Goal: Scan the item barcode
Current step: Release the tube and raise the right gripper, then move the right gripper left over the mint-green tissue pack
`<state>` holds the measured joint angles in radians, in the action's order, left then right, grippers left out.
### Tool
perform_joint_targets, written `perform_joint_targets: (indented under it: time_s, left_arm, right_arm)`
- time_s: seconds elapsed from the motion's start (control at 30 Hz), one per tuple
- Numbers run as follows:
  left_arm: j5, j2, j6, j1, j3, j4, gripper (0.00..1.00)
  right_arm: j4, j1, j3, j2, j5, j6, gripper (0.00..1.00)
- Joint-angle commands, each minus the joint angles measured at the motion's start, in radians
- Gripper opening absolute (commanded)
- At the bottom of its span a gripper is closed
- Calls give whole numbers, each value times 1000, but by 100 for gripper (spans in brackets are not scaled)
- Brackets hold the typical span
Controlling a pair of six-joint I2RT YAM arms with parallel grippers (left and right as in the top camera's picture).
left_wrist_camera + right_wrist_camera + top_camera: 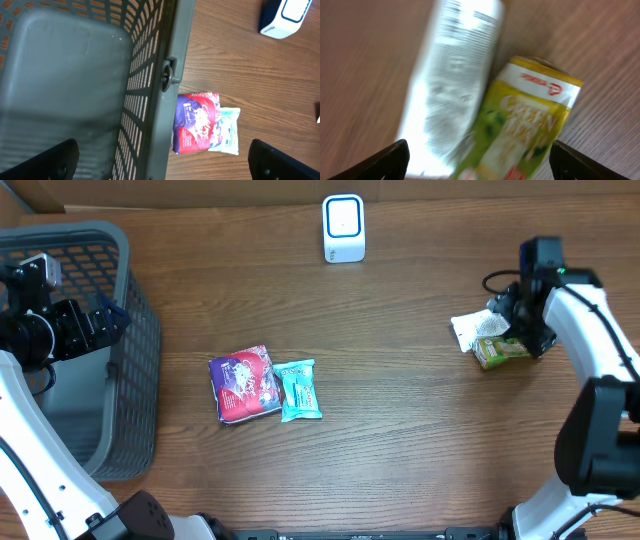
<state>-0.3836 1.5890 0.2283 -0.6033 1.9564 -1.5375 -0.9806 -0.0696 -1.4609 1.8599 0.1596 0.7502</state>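
Right wrist view: my right gripper [479,161] is wide, holding nothing.
Left gripper [165,161]: wide too, over the basket [169,75].
Risk: green packet [530,117] touches white packet [451,85]; I may grab both.

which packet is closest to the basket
The purple-and-red packet: it lies leftmost, nearest the basket. The teal packet sits just right of it; the white packet and green packet lie far right.

I see my right gripper [480,162] hanging with jaws spread wide over a blurred white packet [452,85] touching a yellow-green packet [530,130] on the wooden table [360,60].
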Motion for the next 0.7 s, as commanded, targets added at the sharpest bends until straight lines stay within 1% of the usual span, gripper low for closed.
perform_joint_targets:
  time_s: [0.0,0.13,0.23,0.43,0.47,0.57,0.67]
  left_arm:
    - [2,6,3,2,2,1,100]
    - [2,6,3,2,2,1,99]
    - [2,6,3,2,2,1,100]
    - [2,6,3,2,2,1,99]
    - [2,6,3,2,2,1,100]
    - [2,6,3,2,2,1,100]
    - [2,6,3,2,2,1,100]
  right_arm:
    - [-22,15,-117,-97,-146,-215,90]
    - [-21,63,-151,-119,-432,-377,89]
    - [-21,130,-135,-113,-573,-423,89]
    - [-16,330,-63,-74,-581,-406,89]
    - [-6,364,-45,-66,-580,-394,85]
    - [63,465,35,-56,-579,-324,80]
    - [141,534,122,-56,-572,-238,80]
